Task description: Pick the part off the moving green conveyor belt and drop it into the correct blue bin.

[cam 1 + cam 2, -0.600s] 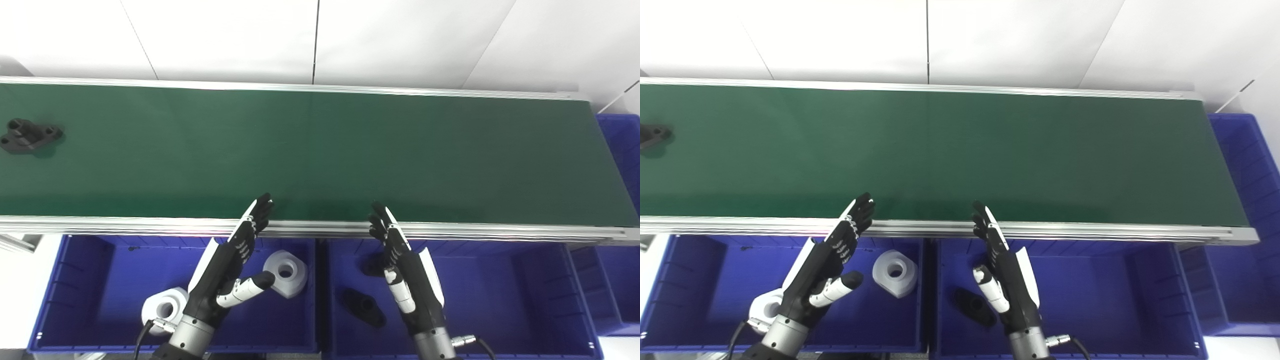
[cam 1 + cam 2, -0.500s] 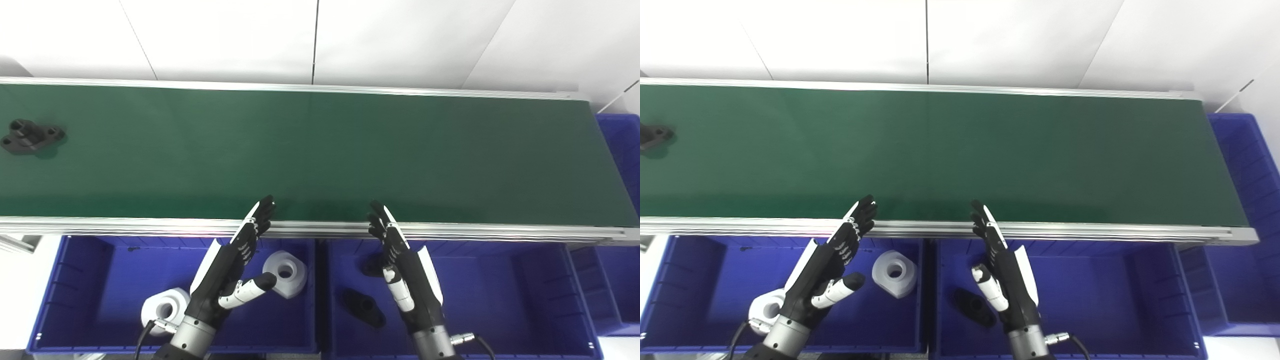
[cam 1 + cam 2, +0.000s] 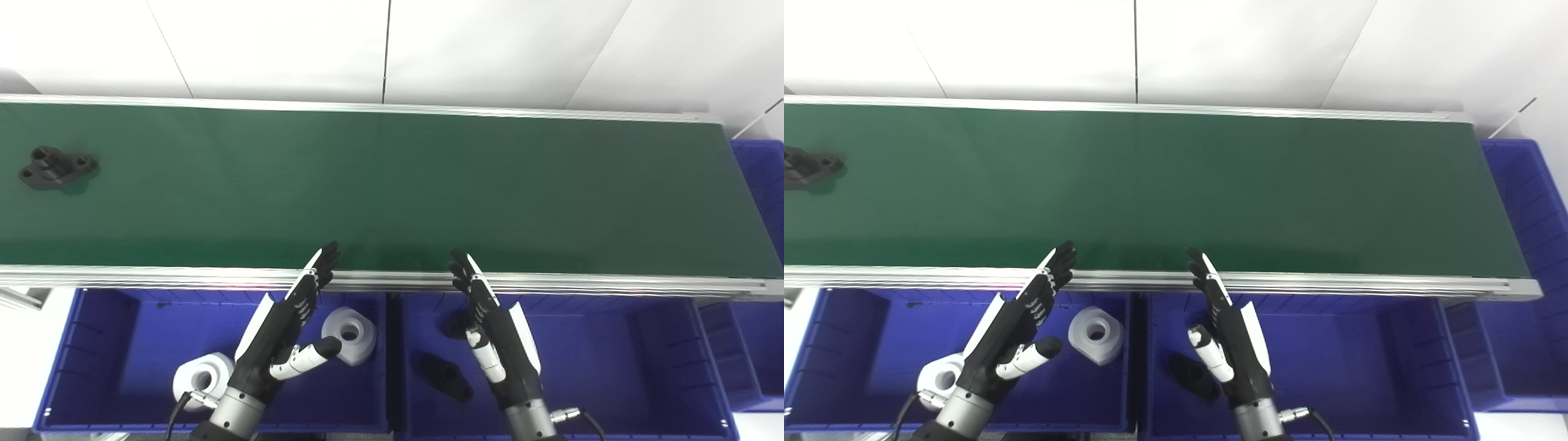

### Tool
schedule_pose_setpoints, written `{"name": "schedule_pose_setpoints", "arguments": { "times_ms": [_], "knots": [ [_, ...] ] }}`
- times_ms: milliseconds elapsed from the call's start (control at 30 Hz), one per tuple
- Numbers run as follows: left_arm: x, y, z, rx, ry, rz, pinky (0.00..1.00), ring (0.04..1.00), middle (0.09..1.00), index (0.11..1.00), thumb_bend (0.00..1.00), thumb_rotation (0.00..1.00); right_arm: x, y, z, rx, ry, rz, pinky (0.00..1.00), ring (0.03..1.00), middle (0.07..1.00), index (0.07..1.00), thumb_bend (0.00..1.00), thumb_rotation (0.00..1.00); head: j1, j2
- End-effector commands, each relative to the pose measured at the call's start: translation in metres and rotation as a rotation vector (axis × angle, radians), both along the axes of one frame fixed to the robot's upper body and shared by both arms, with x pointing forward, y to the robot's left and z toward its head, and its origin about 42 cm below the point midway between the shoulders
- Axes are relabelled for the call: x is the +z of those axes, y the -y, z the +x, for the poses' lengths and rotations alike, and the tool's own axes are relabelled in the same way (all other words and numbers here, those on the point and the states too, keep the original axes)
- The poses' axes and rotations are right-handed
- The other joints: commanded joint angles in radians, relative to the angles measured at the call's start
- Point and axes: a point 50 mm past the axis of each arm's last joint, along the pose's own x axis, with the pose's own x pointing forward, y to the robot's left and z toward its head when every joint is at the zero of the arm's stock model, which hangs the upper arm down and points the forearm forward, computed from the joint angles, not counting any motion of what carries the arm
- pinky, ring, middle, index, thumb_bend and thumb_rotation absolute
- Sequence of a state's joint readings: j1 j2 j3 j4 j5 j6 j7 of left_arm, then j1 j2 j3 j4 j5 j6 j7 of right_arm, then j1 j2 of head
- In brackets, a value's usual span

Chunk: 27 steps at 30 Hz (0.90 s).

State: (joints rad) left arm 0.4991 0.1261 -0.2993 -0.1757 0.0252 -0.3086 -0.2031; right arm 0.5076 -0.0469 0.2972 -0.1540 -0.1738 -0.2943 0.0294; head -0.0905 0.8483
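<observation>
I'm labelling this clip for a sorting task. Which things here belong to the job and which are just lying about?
In the job:
black part on green belt
right bin
left bin
left hand, right hand, both open

Lying about:
far-right bin

A green conveyor belt [image 3: 392, 184] carries one black part [image 3: 58, 168] at its far left.

This looks like a factory-style sorting station or robotics lab. A long green belt [image 3: 392, 190] with aluminium side rails [image 3: 551, 283] runs from 9 to 3 o'clock across the view. Blue plastic bins [image 3: 104, 343] stand in a row along its near side at 6 o'clock, with another bin [image 3: 762, 171] at 3 o'clock. Moulded parts [image 3: 349, 334] lie sorted in the bins. Bare white panels [image 3: 490, 49] fill 12 o'clock.
</observation>
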Motion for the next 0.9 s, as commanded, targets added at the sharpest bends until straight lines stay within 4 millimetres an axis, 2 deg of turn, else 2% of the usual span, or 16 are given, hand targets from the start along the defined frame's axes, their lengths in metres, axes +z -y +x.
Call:
{"name": "schedule_pose_setpoints", "arguments": {
  "times_ms": [0,300,467,500,533,567,600,633,867],
  "knots": [
    [0.007,0.000,0.002,-0.006,0.044,-0.020,0.98,0.989,0.987,1.000,0.84,0.73,0.009,-0.003,0.001,0.007,0.073,0.027,0.95,0.961,0.981,0.961,0.86,1.00,0.002,-0.001],
    [0.003,0.000,0.001,-0.002,0.042,-0.021,0.98,0.983,0.973,1.000,0.85,0.73,0.007,-0.001,-0.001,0.007,0.070,0.023,0.95,0.958,0.981,0.956,0.86,1.00,0.021,-0.018],
    [-0.002,0.002,-0.003,0.010,0.032,-0.020,0.96,0.973,0.962,0.999,0.86,0.72,0.002,0.001,-0.004,0.009,0.064,0.021,0.96,0.963,0.984,0.957,0.85,1.00,0.062,-0.067],
    [-0.004,0.003,-0.004,0.011,0.026,-0.023,0.96,0.972,0.961,0.999,0.86,0.72,0.000,0.002,-0.005,0.010,0.062,0.020,0.95,0.963,0.983,0.957,0.85,1.00,0.079,-0.089],
    [-0.005,0.004,-0.005,0.012,0.023,-0.026,0.97,0.970,0.957,0.996,0.86,0.71,-0.002,0.003,-0.006,0.011,0.061,0.020,0.96,0.965,0.986,0.959,0.86,1.00,0.079,-0.089],
    [-0.008,0.005,-0.005,0.009,0.025,-0.024,0.97,0.970,0.956,0.994,0.86,0.71,-0.004,0.004,-0.006,0.010,0.061,0.018,0.96,0.965,0.986,0.959,0.86,1.00,0.095,-0.110],
    [-0.010,0.006,-0.005,0.007,0.028,-0.022,0.96,0.966,0.956,0.991,0.86,0.70,-0.006,0.005,-0.007,0.010,0.062,0.018,0.95,0.962,0.985,0.959,0.86,1.00,0.095,-0.110],
    [-0.013,0.006,-0.006,0.004,0.029,-0.020,0.96,0.964,0.956,0.989,0.86,0.70,-0.008,0.006,-0.007,0.010,0.063,0.018,0.95,0.960,0.985,0.959,0.86,1.00,0.107,-0.131],
    [-0.025,0.010,-0.006,-0.011,0.022,-0.016,0.94,0.957,0.956,0.984,0.88,0.68,-0.022,0.014,-0.007,0.015,0.049,0.005,0.93,0.949,0.981,0.954,0.86,0.99,0.136,-0.212]
  ]
}}
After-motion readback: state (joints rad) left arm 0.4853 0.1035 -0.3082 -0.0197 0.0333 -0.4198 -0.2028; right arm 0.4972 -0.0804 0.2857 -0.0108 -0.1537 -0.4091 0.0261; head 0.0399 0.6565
